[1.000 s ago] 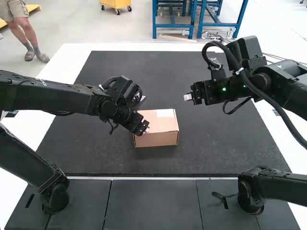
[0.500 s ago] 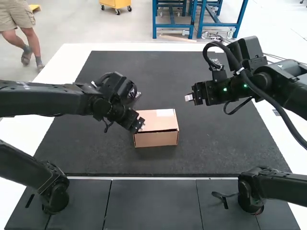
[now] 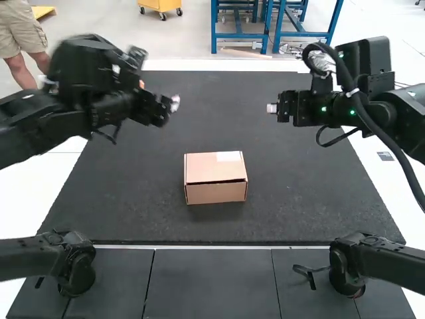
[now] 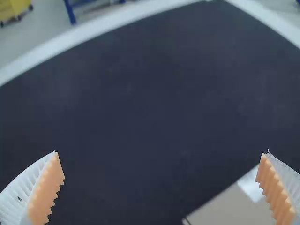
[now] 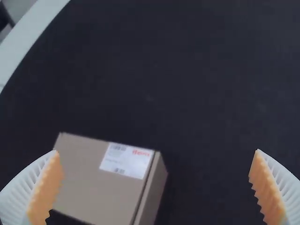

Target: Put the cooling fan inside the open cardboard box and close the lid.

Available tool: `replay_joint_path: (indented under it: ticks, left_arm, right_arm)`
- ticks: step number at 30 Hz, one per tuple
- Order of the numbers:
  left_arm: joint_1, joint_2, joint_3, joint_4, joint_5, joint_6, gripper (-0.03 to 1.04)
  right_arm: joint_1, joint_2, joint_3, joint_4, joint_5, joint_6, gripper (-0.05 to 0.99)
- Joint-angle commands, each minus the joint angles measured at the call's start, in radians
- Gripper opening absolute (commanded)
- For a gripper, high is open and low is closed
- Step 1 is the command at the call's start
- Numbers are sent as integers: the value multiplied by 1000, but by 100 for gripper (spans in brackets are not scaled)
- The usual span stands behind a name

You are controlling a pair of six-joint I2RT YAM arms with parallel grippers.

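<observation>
At the bottom edge of the frame, nearest to where I stand, the left arm base point(image 3: 70, 260) and right arm base point(image 3: 348, 267) sit at the front corners of the black mat point(image 3: 299, 199). Further in, at the middle of the frame, the cardboard box point(image 3: 216, 176) rests squarely on that mat. Its lid point(image 3: 214, 165) lies flat and level, with a white label point(image 3: 228, 157) on top and no flap standing proud. The cooling fan is hidden; I judge it to be inside the box, since the mat around the box carries nothing else. Beyond the box, at the upper left of the frame, the left gripper point(image 3: 174, 103) hangs well apart from the carton. Its white ribbed fingers point(image 4: 44, 190) are spread wide and nothing lies between them. At the upper right of the frame, the right gripper point(image 3: 271, 107) is likewise held high and clear of the box, with its orange pads point(image 5: 265, 187) far apart and nothing in their grasp. Neither tool touches the carton. Assessment: loading and closing appear complete, and the step in hand is the clearing of both arms from the work. The next move calls only for a check that the front flap is fully seated. If it lifts, one gripper should descend and press on the lid's front edge.
</observation>
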Motion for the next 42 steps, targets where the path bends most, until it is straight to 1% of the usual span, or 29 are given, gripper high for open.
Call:
replay_joint_path:
  ticks: [1,3,4,5,7,9,11,13,15,17,19,21,22,24,25,29,31,32,34,36,37,39,42]
  left_arm:
    - [10,-108,-19,44,-55,39,97]
    - [10,-168,-56,98,-95,51,97]
    - [11,-195,-74,132,-108,73,97]
    - [18,-220,-94,153,-114,79,97]
    - [62,-263,-130,199,-118,96,97]
    - [123,-298,-174,239,-118,96,97]
    - [179,-332,-222,290,-116,105,97]
    - [225,-363,-268,328,-110,113,97]
    - [263,-390,-311,374,-93,117,97]
    - [292,-412,-352,399,-62,117,97]
    - [317,-432,-407,422,-52,117,97]
    - [337,-464,-461,465,-42,117,97]
    - [343,-487,-485,478,-32,117,97]
    - [353,-534,-530,482,-10,117,97]
    - [355,-559,-556,483,-2,117,97]
    - [352,-662,-643,488,-1,121,97]
    - [350,-711,-656,514,8,122,97]
    - [350,-728,-656,512,14,122,97]
    - [350,-740,-659,511,30,122,97]
    - [350,-741,-673,543,34,124,97]
    - [349,-743,-683,578,39,125,97]
    - [349,-744,-712,641,40,153,97]
    - [349,-751,-760,713,63,162,97]
  right_arm:
    - [-18,-51,-18,42,43,21,91]
    - [-26,-75,-53,108,69,20,91]
    - [-34,-87,-68,140,85,18,91]
    - [-38,-97,-82,171,86,17,91]
    - [-54,-117,-119,222,88,12,91]
    - [-69,-137,-160,288,88,5,91]
    - [-89,-158,-214,372,88,-31,91]
    - [-114,-173,-268,443,88,-52,91]
    - [-138,-184,-329,493,79,-64,91]
    - [-167,-209,-398,539,65,-52,91]
    - [-196,-249,-470,604,48,-49,91]
    - [-224,-295,-528,636,29,-46,91]
    - [-239,-314,-556,647,17,-35,91]
    - [-264,-353,-607,650,-12,-28,91]
    - [-275,-370,-628,650,-18,-12,91]
    - [-330,-417,-705,671,-38,-5,91]
    - [-359,-431,-742,696,-44,-5,91]
    - [-374,-434,-757,706,-47,-5,91]
    - [-405,-439,-780,732,-73,-5,91]
    - [-434,-439,-794,763,-87,-5,91]
    - [-451,-437,-801,782,-98,-5,91]
    - [-483,-437,-818,817,-122,-5,91]
    - [-522,-433,-844,869,-150,-6,91]
